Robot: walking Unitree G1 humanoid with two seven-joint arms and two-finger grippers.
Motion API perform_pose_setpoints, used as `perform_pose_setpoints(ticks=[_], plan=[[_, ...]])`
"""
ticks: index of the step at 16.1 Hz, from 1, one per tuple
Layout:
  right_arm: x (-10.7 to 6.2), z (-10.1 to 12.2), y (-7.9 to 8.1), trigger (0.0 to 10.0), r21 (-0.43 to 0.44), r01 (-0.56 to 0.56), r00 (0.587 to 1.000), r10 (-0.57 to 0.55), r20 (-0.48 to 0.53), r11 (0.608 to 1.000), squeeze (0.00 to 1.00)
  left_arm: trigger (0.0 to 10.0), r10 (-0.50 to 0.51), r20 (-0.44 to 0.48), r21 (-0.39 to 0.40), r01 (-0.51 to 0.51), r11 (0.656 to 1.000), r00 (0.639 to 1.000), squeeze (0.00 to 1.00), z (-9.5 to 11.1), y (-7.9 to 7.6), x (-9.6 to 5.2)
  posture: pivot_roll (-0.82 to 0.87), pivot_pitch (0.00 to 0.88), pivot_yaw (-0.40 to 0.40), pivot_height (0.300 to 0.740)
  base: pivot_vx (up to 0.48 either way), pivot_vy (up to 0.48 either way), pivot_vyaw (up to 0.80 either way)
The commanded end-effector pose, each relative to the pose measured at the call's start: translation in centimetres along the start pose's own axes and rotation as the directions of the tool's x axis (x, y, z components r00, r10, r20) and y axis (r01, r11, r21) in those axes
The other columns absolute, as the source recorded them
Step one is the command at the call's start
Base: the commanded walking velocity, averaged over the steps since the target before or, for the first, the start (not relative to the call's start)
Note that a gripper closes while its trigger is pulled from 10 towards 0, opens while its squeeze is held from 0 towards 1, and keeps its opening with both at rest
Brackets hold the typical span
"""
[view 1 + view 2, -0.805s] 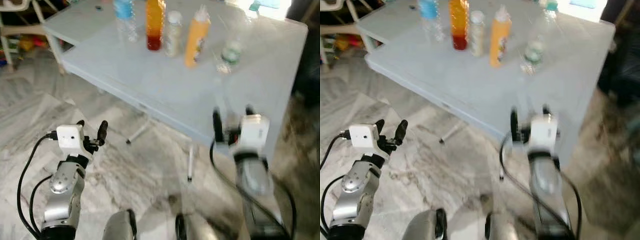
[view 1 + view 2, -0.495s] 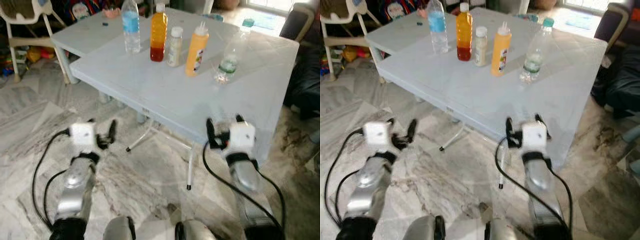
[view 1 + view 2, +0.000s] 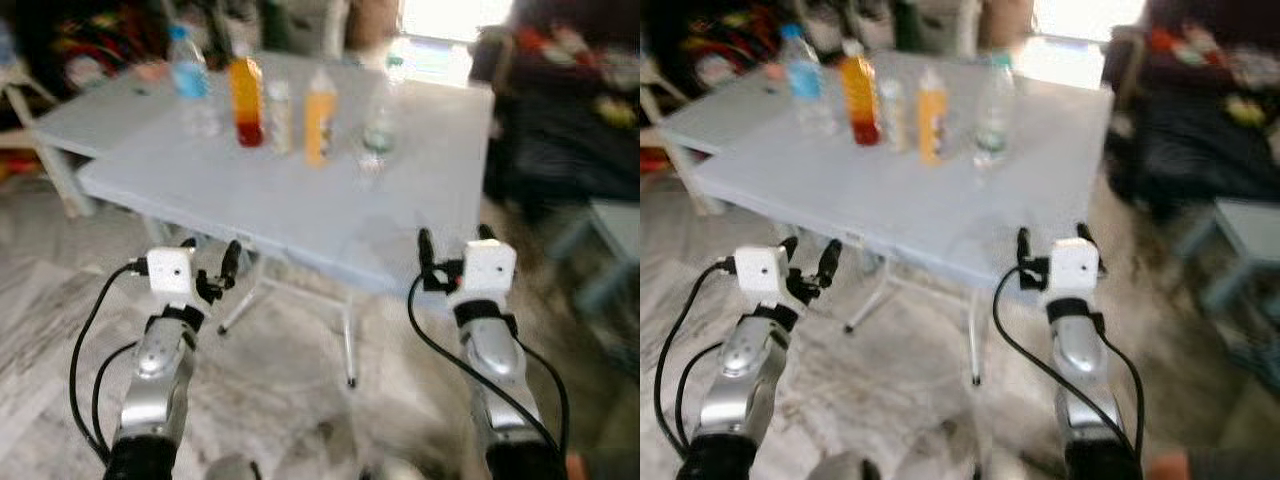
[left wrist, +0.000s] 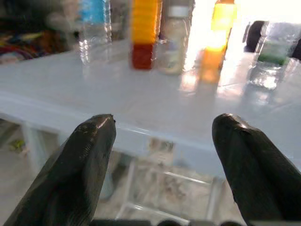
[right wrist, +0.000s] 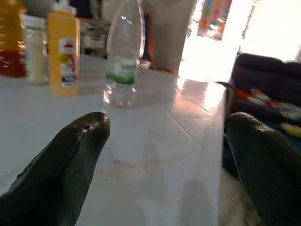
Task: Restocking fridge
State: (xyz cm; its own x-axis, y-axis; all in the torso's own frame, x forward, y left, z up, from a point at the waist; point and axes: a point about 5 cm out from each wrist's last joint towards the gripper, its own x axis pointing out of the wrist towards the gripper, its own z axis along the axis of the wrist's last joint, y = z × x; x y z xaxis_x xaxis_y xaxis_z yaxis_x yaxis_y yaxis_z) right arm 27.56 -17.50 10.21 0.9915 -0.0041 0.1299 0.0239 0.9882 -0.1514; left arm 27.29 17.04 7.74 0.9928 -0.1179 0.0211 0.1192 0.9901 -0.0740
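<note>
While both arms are raised in front of the body, the left gripper (image 3: 213,262) has its jaws spread wide with nothing between them, hanging just short of the near edge of the pale grey-white bench (image 3: 300,200). The right gripper (image 3: 453,240) matches it, jaws wide apart and empty, up at the near right corner of the bench. Each silver forearm rises from below with the wrist bent so the black fingers (image 4: 75,169) aim at the bench top.

On the far part of the bench stands a row of bottles: a clear plastic water bottle with a blue label (image 3: 190,75) furthest left, then a tall bottle of orange and red drink (image 3: 245,100), a small pale bottle with a white cap (image 3: 277,115), an orange-yellow squeeze bottle (image 3: 318,125) and, furthest right, a clear plastic bottle with a green label (image 5: 123,56). The last stands nearest the right gripper, though still well apart from it.

Bare bench top lies between the near edge and the bottles. Marbled grey floor (image 3: 280,370) spreads below the grippers, with thin white bench legs (image 3: 348,340) standing between them.
</note>
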Motion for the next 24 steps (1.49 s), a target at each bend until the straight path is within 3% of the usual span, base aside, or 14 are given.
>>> perform_pose_setpoints(ticks=[1, 8, 13, 15, 21, 24], plan=[[0.2, 0.2, 0.2, 10.0, 0.003, 0.003, 1.0, -0.003, 0.013, 1.0, 0.0, 10.0, 0.012, -0.014, 0.008, -0.011, 1.0, 1.0, 0.0, -0.4, 0.5, -0.3, -0.03, 0.0, 0.022, 0.74, 0.3, 0.0, 0.0], [1.0, 1.0, 0.5, 10.0, 0.006, -0.038, 0.998, 0.038, 0.052, 0.999, 0.0, 10.0, -0.015, 0.005, 0.019, 0.015, 1.0, 1.0, 0.0, 0.0, -0.1, 0.6, -0.04, 0.0, 0.037, 0.74, 0.401, 0.0, 0.0], [2.1, 2.2, 1.4, 10.0, 0.012, -0.092, 0.991, 0.091, 0.095, 0.996, 0.0, 10.0, -0.005, 0.056, 0.049, 0.002, 0.999, 0.998, 0.0, 1.6, 0.2, 1.7, -0.03, 0.007, 0.048, 0.74, 0.469, 0.0, 0.0], [2.2, 2.7, 1.3, 10.0, 0.067, -0.087, 0.992, 0.08, 0.1, 0.994, 0.0, 10.0, -0.013, 0.064, 0.068, 0.009, 0.998, 0.998, 0.0, 1.9, 0.2, 1.7, -0.03, 0.026, 0.05, 0.74, 0.354, 0.0, 0.0], [1.5, 3.2, 2.0, 10.0, 0.021, -0.143, 0.982, 0.139, 0.124, 0.99, 0.0, 10.0, -0.01, 0.033, 0.078, 0.007, 0.997, 0.999, 0.0, 1.0, -0.2, 0.5, -0.04, 0.069, 0.045, 0.74, 0.0, 0.0, 0.21], [3.7, 6.6, 1.9, 10.0, 0.01, -0.209, 0.954, 0.202, 0.222, 0.978, 0.0, 10.0, -0.003, 0.012, 0.085, 0.002, 0.996, 1.0, 0.0, 0.8, -0.1, 0.0, -0.03, 0.089, 0.051, 0.74, 0.0, 0.0, 0.0]])
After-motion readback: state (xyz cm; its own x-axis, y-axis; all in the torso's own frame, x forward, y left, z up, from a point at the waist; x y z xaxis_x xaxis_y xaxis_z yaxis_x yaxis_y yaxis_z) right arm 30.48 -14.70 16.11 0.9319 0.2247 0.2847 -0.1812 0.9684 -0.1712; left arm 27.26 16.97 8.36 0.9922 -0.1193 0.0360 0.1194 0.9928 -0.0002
